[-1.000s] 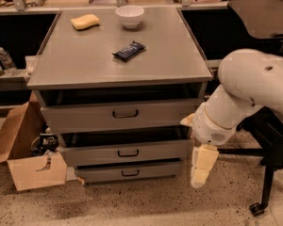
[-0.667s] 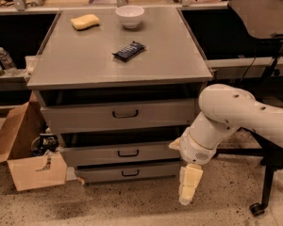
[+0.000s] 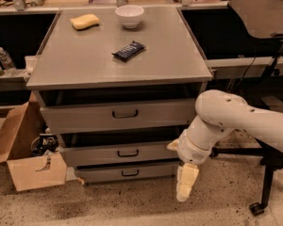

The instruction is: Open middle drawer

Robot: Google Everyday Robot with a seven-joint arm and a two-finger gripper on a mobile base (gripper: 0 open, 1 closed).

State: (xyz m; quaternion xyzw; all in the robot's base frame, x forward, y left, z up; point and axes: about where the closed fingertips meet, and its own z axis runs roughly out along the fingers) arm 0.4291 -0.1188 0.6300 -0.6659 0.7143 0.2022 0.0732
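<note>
Floor (image 3: 108,208): speckled beige terrazzo, lit by warm overhead light.

Counter (image 3: 85,65): flat grey metal top, standing at centre.

Rear workbench (image 3: 217,7): runs along behind the counter's back edge, with dark recesses beneath it.

Water bottle (image 3: 6,60): upright on a low shelf beyond the back left corner.

Cardboard box (image 3: 23,166): open, flaps raised, on the floor below the front left corner.

Dark office chair: beyond the back right corner, on a black stand with a castor (image 3: 256,207).

Gripper (image 3: 185,188): hangs pointing down below the front right corner.
</note>
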